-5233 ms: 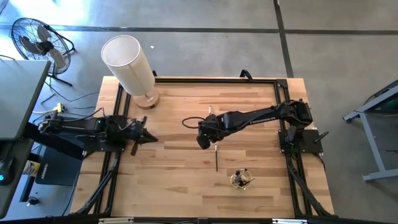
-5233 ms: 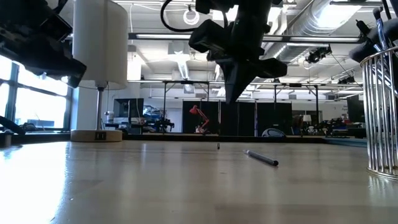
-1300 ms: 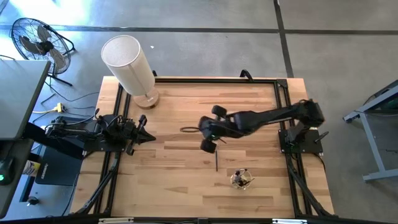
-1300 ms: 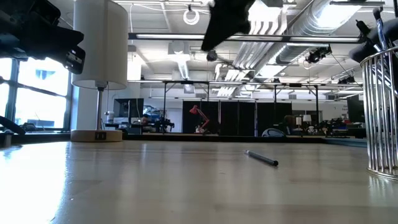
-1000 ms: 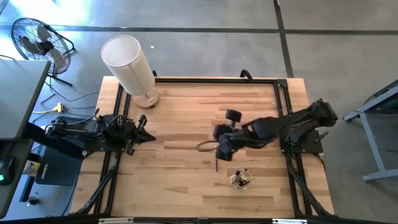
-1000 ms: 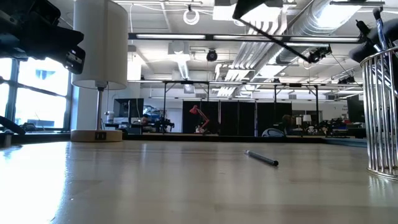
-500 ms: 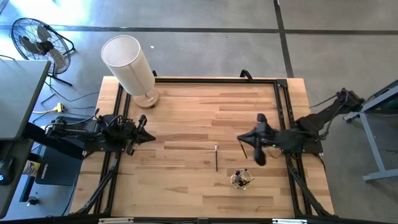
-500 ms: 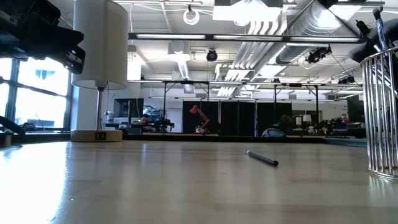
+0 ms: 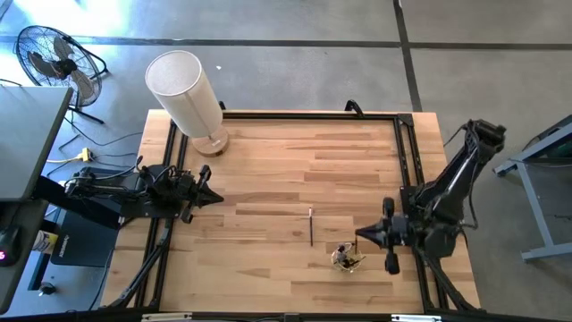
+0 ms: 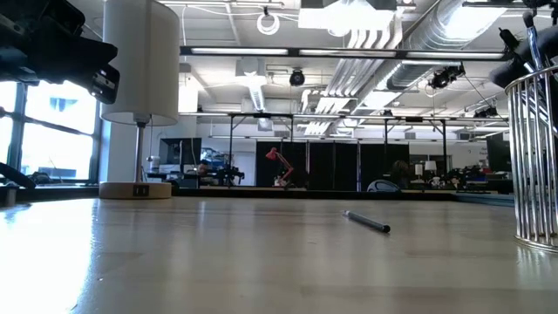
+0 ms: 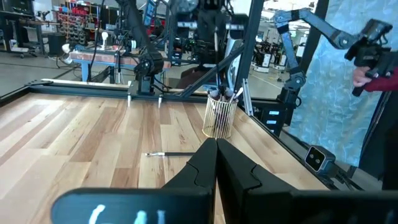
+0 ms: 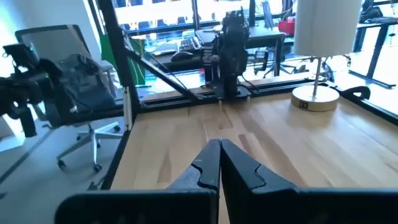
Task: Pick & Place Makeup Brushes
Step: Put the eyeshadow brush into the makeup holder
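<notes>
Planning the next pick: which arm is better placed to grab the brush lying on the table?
Right. Its gripper is nearer the loose brush and beside the wire holder; the left gripper waits at the table's far edge.

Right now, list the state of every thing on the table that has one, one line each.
Loose brush: lying flat on the table, untouched.
Wire cup: upright, brushes standing in it.
Lamp: upright at the table's far left corner.
Left pincer: shut, empty, at the left edge.
Right pincer: shut on a brush, beside the cup.
</notes>
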Motion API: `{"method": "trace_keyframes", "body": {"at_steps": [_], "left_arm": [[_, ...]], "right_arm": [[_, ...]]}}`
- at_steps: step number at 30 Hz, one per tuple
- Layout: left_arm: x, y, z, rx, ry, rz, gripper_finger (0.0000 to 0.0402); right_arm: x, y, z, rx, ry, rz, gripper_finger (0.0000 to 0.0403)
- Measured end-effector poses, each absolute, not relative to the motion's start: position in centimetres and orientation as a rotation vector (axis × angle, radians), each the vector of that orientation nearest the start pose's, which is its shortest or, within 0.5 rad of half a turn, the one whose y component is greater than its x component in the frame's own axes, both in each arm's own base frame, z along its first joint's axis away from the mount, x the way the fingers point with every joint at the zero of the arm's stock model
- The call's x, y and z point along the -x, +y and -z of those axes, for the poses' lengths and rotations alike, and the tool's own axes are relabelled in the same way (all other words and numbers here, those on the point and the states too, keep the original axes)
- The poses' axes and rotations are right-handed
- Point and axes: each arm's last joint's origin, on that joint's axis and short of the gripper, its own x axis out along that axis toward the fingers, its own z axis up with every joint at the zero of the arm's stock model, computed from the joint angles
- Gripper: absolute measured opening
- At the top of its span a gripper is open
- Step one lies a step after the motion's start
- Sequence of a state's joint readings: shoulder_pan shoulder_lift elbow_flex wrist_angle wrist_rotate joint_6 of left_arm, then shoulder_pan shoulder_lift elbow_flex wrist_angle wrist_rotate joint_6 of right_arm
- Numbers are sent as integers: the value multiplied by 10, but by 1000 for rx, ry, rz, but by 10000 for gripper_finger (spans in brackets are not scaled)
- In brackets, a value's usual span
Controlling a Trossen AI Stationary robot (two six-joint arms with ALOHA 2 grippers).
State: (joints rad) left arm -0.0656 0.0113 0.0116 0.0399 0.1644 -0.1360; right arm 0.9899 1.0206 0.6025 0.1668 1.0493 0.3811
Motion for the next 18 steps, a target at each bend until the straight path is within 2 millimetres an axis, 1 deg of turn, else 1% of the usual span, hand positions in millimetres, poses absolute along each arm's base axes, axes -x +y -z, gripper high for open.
{"method": "trace_keyframes", "body": {"at_steps": [6, 10, 14, 18], "left_arm": [[-97, -11, -170, 134, -24, 232, 1], [-97, -11, -170, 133, -25, 232, 1], [-97, -11, -170, 133, -25, 232, 1], [-97, -11, -170, 133, -25, 232, 1]], "right_arm": [[-146, 180, -224, -111, 175, 126, 0], [-152, 189, -205, -108, 214, 142, 0], [-154, 194, -196, -160, 266, 87, 8], [-152, 195, -196, -212, 332, -20, 29]]}}
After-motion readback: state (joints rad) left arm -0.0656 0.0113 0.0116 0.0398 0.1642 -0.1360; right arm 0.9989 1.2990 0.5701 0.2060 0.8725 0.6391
